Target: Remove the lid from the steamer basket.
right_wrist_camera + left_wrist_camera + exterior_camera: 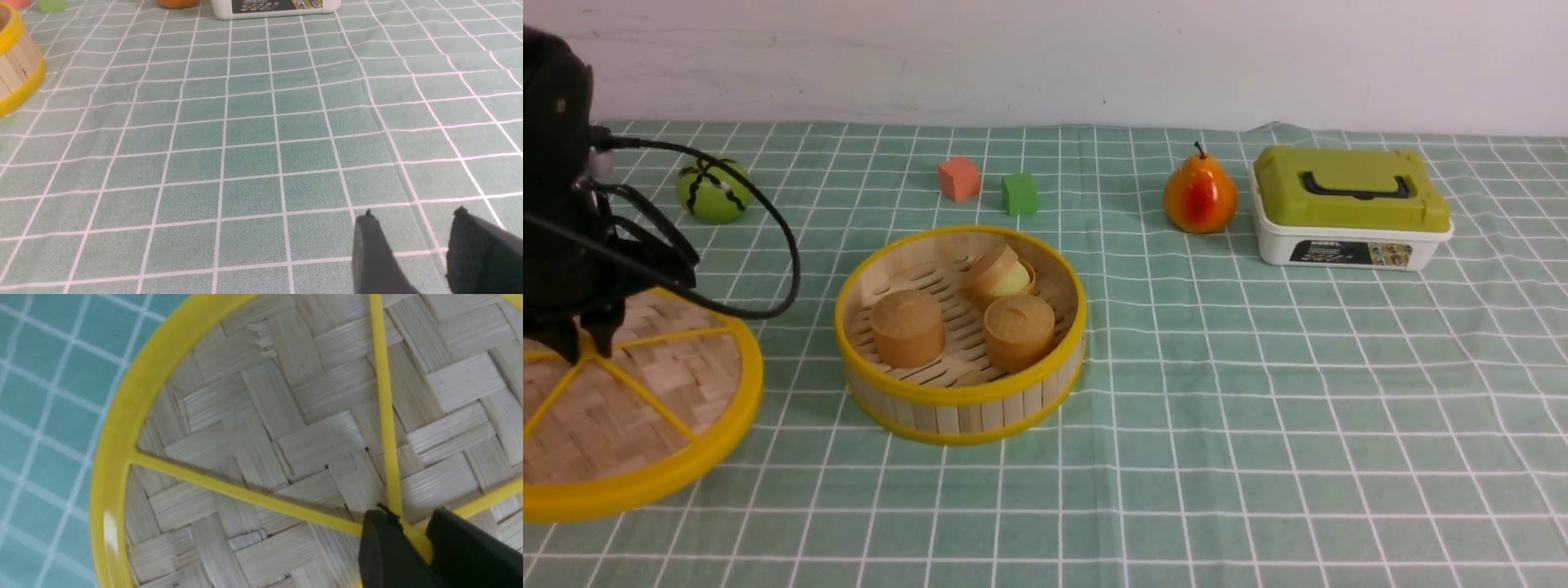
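One end effector, the left (402,543), has its fingertips pinched on the yellow centre knob (419,545) of the woven bamboo lid (621,425). The right end effector (412,249) stands with its fingers apart and nothing between them. The lid is off the steamer basket (964,408), over the bench (1298,441) on the basket's left side and apart from it; whether it hangs just above the checked cloth or touches it, I cannot tell. The open basket shows three brown bun-like pieces inside.

The step in hand looks to be setting the lid down, the lifting being done. The next move calls for lowering it level until the yellow rim sits on the cloth, then loosening the knob and drawing straight up.

On the white box (1339,245) under the green lid, a black label (1352,253) carries white lettering that seems to read "KOBEL"; its smaller print is illegible.
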